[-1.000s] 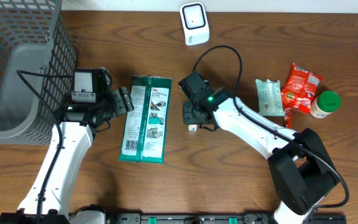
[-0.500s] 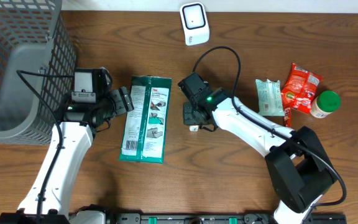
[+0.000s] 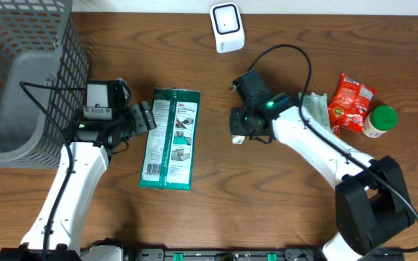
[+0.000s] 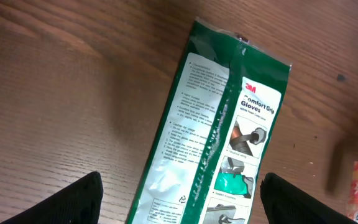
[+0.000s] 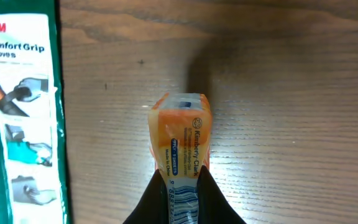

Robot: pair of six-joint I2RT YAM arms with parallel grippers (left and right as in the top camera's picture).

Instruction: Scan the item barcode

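The right hand (image 5: pixel 180 188) clenches a small orange-and-white paper packet (image 5: pixel 180 130) over the brown wooden table (image 3: pixel 216 210), well apart from the white barcode scanner (image 3: pixel 226 27). Grasping seems done; presenting the barcode is left to do. The left hand (image 3: pixel 142 116) hangs released beside a green glove pack (image 3: pixel 171 138).

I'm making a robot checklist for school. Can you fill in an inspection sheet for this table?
Surface: wooden table, plain wood grain.
Job's things: scanner at far edge; glove pack lying flat; small orange packet gripped.
Clutter: clear packet, red snack bag, green-lidded jar, right side.
End effectors: left end effector open beside glove pack; right end effector shut on small orange packet.
Cables: black cable loops above right arm.
Surroundings: grey plastic basket, left.
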